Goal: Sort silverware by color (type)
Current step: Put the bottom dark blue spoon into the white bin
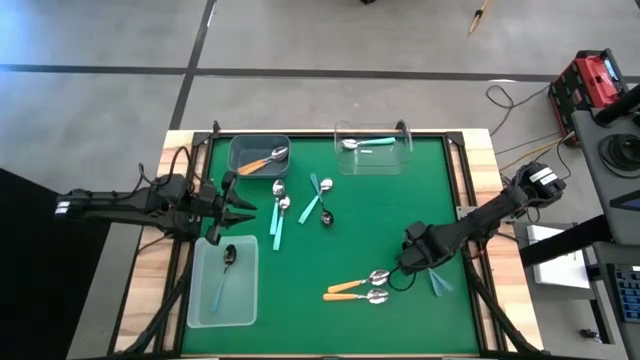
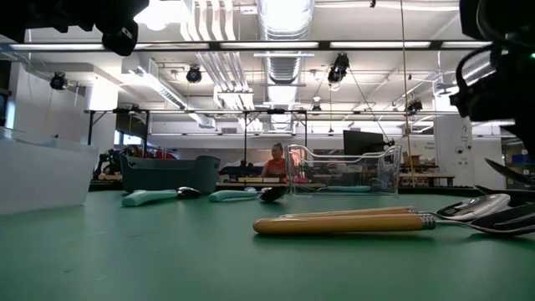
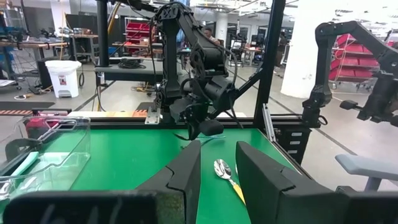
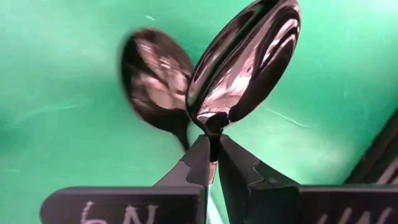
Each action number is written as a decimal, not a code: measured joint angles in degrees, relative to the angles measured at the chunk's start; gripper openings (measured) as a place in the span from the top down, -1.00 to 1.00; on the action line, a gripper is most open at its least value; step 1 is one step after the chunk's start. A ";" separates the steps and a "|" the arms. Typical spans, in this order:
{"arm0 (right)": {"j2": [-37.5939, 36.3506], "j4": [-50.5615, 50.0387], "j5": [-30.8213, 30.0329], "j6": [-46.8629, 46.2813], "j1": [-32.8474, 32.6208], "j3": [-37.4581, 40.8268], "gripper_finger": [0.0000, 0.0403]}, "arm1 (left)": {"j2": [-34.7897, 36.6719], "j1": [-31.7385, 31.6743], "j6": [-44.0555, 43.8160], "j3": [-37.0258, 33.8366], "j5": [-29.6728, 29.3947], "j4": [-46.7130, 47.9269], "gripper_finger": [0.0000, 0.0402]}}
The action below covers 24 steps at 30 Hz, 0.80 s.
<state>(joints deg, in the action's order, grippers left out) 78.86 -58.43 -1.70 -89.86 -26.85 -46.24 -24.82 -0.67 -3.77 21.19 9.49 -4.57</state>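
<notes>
The green desk (image 1: pixel 300 270) is carrying everything here, and places below are told from it. At its far edge a dark grey bin (image 1: pixel 259 155) is holding an orange-handled spoon (image 1: pixel 266 160), and beside that a clear bin (image 1: pixel 373 148) is holding a teal-handled spoon (image 1: pixel 366 143). At the desk's near left corner a frosted bin (image 1: pixel 222 283) is holding a dark spoon with a light-blue handle (image 1: pixel 224 272). The left hand (image 1: pixel 243 208) is hovering over the desk's left side, just above that frosted bin, its fingers (image 3: pixel 186 174) standing a narrow gap apart with nothing between them. The right hand (image 1: pixel 410 262) is sitting low at the desk's right side, pinching the neck of a dark spoon (image 4: pixel 244 59) between closed fingers (image 4: pixel 200 163). Four loose spoons (image 1: pixel 300 205), teal- and blue-handled, are lying in the desk's middle. Two orange-handled spoons (image 1: pixel 357 289) are lying side by side near the front edge, just beside the right hand.
</notes>
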 joint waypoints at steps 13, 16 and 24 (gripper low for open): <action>-0.41 -2.36 -19.07 5.51 0.37 -12.82 0.94 | -8.14 0.21 -0.26 0.00 -0.05 -8.92 0.58; -0.28 -1.99 -25.59 9.88 1.01 -16.37 0.94 | -11.90 0.54 -0.20 0.00 -0.09 -12.35 0.58; -0.04 8.73 -36.84 27.46 4.57 -20.45 0.94 | -22.78 1.33 0.02 0.00 -4.53 -22.70 0.58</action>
<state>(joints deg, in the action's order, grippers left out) 78.83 -49.70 -38.54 -62.40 -22.28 -66.69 -47.60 0.67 -3.75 21.19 4.96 -27.27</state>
